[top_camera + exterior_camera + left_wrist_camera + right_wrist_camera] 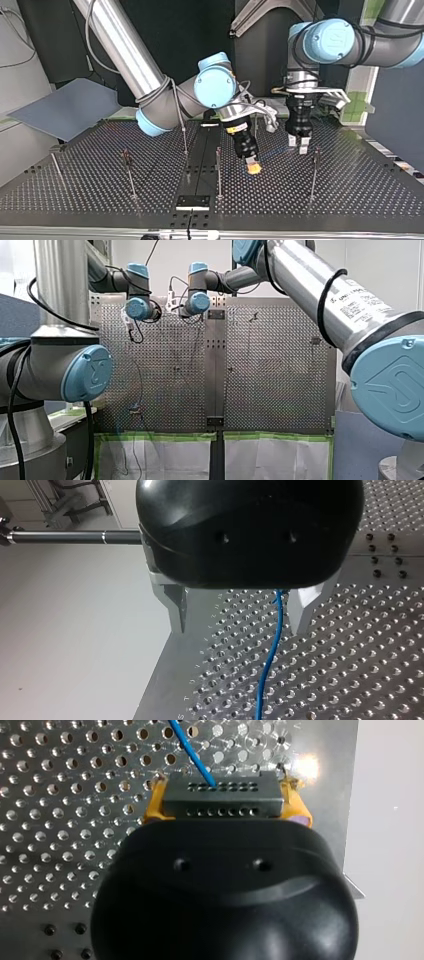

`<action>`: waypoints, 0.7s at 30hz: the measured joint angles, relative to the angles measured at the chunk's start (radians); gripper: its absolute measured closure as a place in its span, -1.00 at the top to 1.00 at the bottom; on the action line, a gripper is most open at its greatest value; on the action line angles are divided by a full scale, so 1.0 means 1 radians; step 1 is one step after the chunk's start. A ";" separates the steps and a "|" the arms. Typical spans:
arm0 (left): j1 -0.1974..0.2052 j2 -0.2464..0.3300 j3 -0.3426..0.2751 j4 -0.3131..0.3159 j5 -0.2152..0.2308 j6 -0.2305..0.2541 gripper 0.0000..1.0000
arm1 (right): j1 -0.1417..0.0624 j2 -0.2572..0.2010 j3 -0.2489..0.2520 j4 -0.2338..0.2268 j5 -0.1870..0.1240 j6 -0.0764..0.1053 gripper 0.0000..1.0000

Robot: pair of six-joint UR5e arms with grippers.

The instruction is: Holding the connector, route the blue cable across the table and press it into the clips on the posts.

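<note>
Right jaws clamp a grey connector (pixel 220 800) trailing blue cable (pixel 192 750).

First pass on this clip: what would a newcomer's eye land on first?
The grey connector clamped between my right gripper's yellow pads, over the perforated table, with the blue cable running out of it. My left gripper hangs open astride that cable, and thin posts stand across the table in the top view.
</note>
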 joint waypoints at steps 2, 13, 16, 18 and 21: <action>-0.002 -0.012 0.013 -0.006 -0.002 0.004 1.00 | 0.000 0.000 0.000 0.000 0.000 0.000 -1.00; -0.014 -0.098 0.095 -0.008 -0.007 0.010 1.00 | 0.000 0.000 0.000 0.000 -0.003 0.000 -1.00; -0.018 -0.123 0.118 -0.006 -0.011 0.012 1.00 | -0.001 0.000 0.000 0.000 -0.004 0.000 -1.00; -0.019 -0.136 0.124 -0.001 -0.015 0.012 1.00 | 0.000 0.000 0.000 0.000 -0.005 0.000 -1.00; -0.019 -0.163 0.130 0.007 -0.023 0.013 1.00 | 0.000 0.000 0.000 0.001 -0.006 0.000 -1.00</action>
